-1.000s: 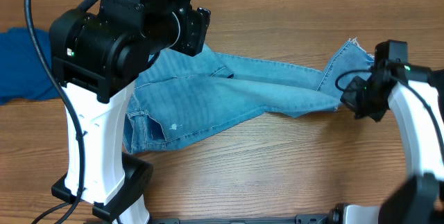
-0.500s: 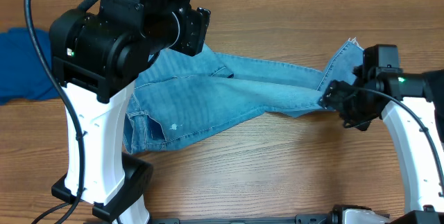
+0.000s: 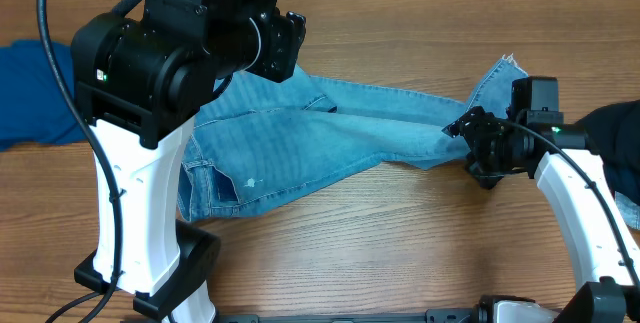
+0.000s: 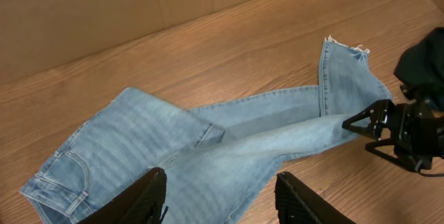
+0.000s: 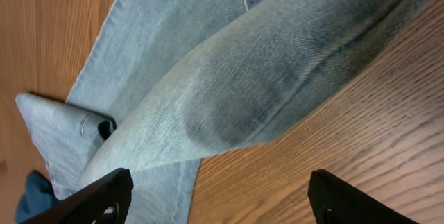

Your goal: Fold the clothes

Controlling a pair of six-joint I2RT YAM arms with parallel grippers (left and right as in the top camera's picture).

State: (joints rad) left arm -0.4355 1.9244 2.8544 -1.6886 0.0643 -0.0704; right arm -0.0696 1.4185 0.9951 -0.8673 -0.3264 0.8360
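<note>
Wooden table (image 3: 400, 233). Nearest us, the left arm (image 3: 170, 63) hides part of the jeans (image 3: 300, 143), which lie spread across the middle. We see the left gripper (image 4: 218, 182) with fingers spread above them, and the right gripper (image 5: 218, 182) spread wide over one leg. A blue garment (image 3: 35, 93) lies far left, a dark garment (image 4: 427, 54) far right.

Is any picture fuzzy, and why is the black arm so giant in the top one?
Overhead: the left arm is nearest the camera, so it looms large and hides part of the jeans. Left wrist: even light, jeans crisp. Right wrist: very close, denim weave slightly blurred by motion, only the dark fingers at the bottom look sharper.
</note>
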